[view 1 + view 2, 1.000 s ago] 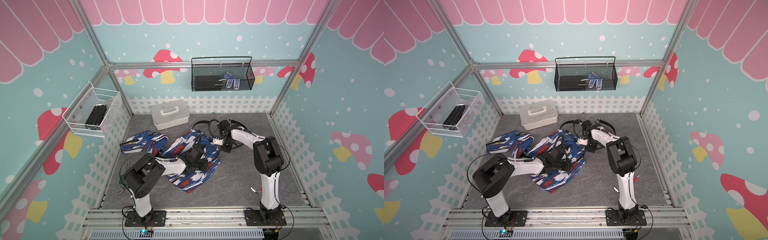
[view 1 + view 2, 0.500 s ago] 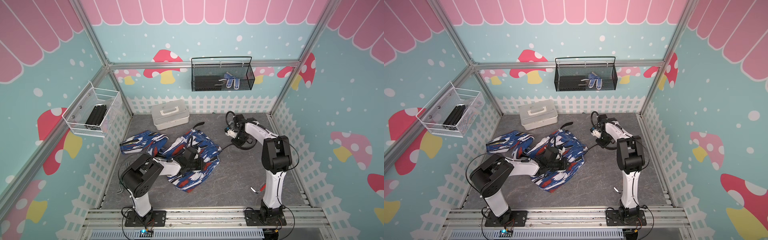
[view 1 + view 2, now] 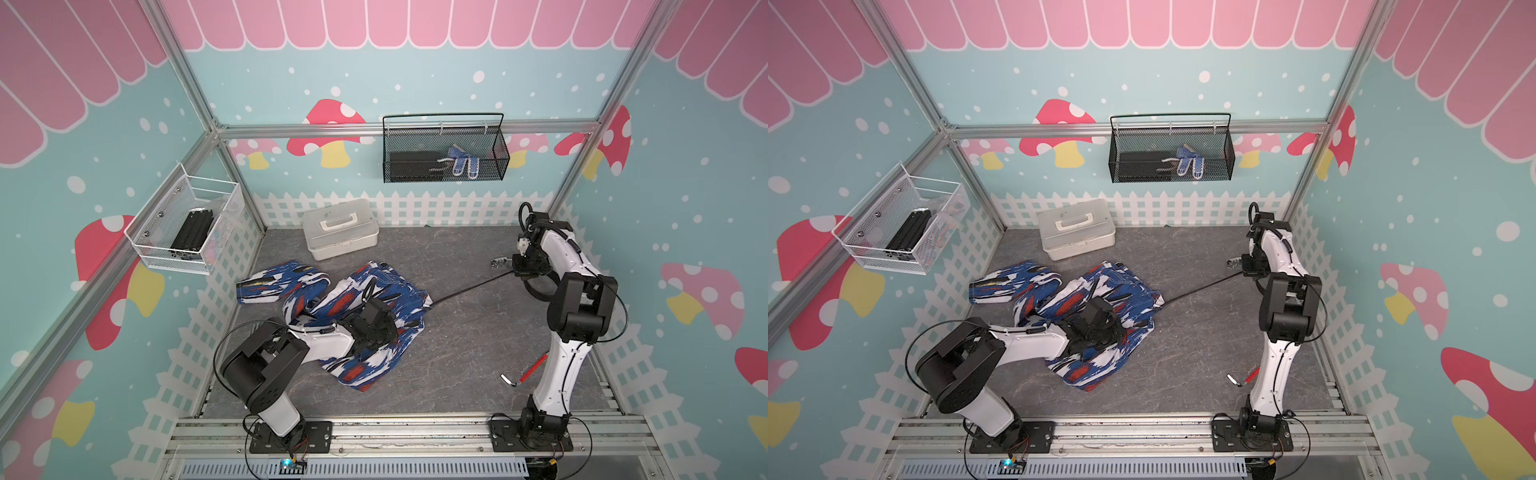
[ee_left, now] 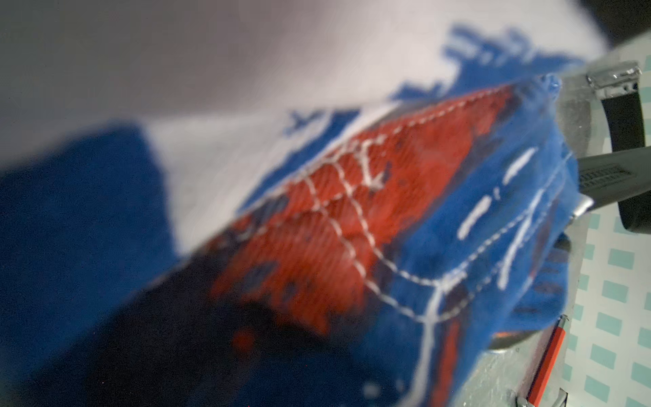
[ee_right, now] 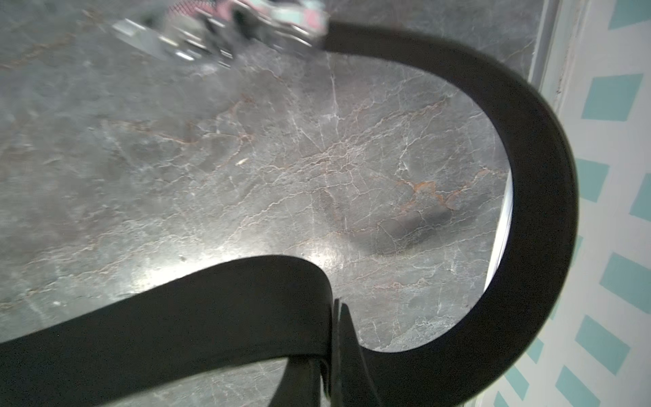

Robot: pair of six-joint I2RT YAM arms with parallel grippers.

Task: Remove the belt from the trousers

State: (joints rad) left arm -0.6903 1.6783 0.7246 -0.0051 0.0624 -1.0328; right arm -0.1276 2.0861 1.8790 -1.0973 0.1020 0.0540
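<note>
The long, narrow, glossy black belt (image 3: 473, 286) (image 3: 1204, 286) shows in both top views as a thin, dark line stretched straight above the grey marbled worktop (image 3: 457, 353). Its small metal buckle (image 3: 500, 262) (image 3: 1235, 262) lies on the worktop just to the left of the right hand (image 3: 519, 270) (image 3: 1250, 270).

The straight run has its long axis on a slant. It leaves the right-hand edge of the soft cloth trousers (image 3: 390, 286) (image 3: 1067, 299), printed in blue, white and red-orange brushstrokes, near the middle of the worktop. From there it climbs towards the robot's right and a little towards the back wall, ending at the right hand. In the right wrist view the belt (image 5: 176, 327) is a broad, flat black band. It comes out of the hand and curls in a wide open loop over the worktop towards the blurred metal buckle (image 5: 183, 45).

The right hand is closed tight on the belt, gripping it between the straight run and the loop. The trousers lie crumpled, with one leg trailing towards the left wall, well apart from the right hand.

The left hand (image 3: 380, 322) (image 3: 1096, 320) sits on top of the trousers with its jaws closed. The left wrist view is filled with the cloth (image 4: 352, 229), very close and blurred, so whether any cloth is pinched cannot be told. The same view shows the buckle end of the belt (image 4: 620, 112) past the edge of the cloth.
</note>
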